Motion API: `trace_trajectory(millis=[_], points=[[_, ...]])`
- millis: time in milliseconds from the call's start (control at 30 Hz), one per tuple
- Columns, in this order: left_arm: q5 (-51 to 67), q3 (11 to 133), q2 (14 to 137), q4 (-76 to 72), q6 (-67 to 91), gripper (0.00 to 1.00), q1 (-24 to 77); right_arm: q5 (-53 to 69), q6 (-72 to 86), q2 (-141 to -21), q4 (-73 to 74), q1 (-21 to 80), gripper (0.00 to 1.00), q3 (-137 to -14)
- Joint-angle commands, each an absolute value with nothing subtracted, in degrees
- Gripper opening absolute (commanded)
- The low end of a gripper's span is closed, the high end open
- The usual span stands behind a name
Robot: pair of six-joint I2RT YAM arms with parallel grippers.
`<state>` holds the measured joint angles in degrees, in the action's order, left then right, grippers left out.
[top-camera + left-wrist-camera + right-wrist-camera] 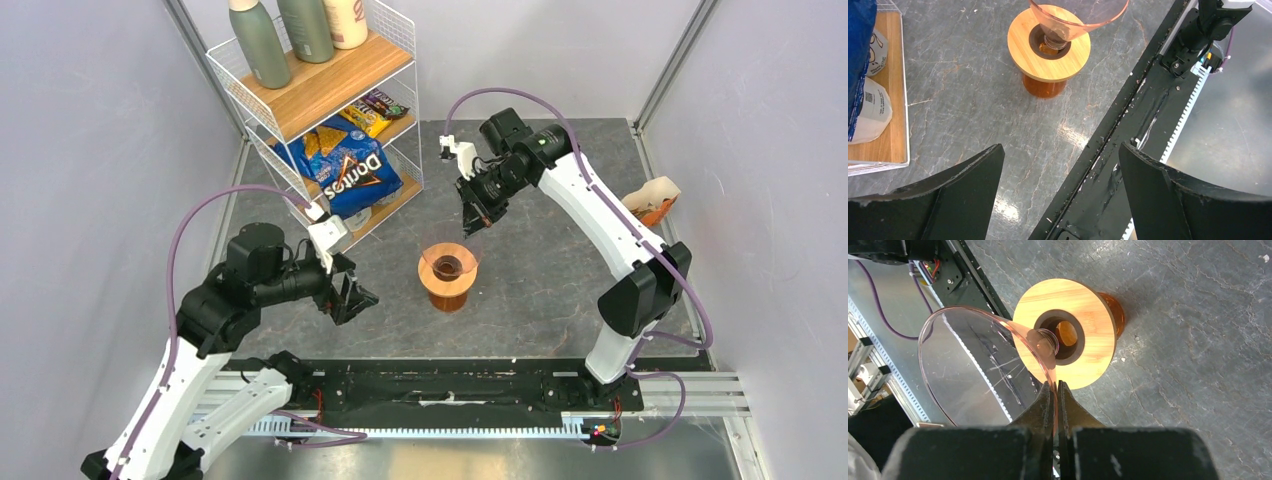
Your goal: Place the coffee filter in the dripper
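My right gripper (1055,385) is shut on the rim of the dripper (983,370), a clear pink-tinted cone. I hold it tilted, with its narrow stem at the hole of the wooden ring (1083,335). The ring lies on the amber beaker (1110,307). The left wrist view shows the dripper (1078,12) over the ring (1048,52) and the beaker (1044,86). From above, my right gripper (476,220) hangs just behind the beaker (447,285). My left gripper (350,295) is open and empty left of it (1060,152). No single coffee filter shows.
An orange-and-cream filter pack (652,200) stands at the right wall. A wire shelf (330,90) at the back left holds bottles and a blue Doritos bag (345,170). A black rail (450,385) runs along the near edge.
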<state>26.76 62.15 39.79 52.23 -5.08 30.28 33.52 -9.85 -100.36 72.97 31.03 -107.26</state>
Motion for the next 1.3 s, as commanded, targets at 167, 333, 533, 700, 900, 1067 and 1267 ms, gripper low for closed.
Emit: trace_trajectory(millis=[167,333,533,700,900,1067,1267], points=[[29.8,62.1,42.3,51.3,-6.6,0.92,30.1,32.8,-11.9,-100.8,68.1,31.2,0.0,-104.4],[30.8,62.1,43.1,51.1,-5.9,0.91,30.2,32.7,-11.6,-101.4,67.0,31.1,0.0,-103.7],[31.0,62.1,44.7,50.7,-5.4,0.9,30.2,31.3,-11.4,-102.0,66.8,31.0,0.0,-103.2],[33.8,61.8,48.3,50.1,-2.8,0.84,30.1,30.2,-10.2,-102.2,66.6,31.0,0.34,-103.8],[33.3,63.1,52.7,48.8,-1.5,0.8,30.2,31.6,-8.7,-99.7,66.9,31.0,0.66,-105.0],[33.3,66.4,56.8,47.4,2.2,0.77,30.2,33.8,-9.2,-96.9,71.2,29.1,0.64,-104.7],[35.2,69.2,61.5,44.8,7.5,0.72,30.2,39.6,-10.5,-93.4,72.8,25.7,0.6,-99.6]])
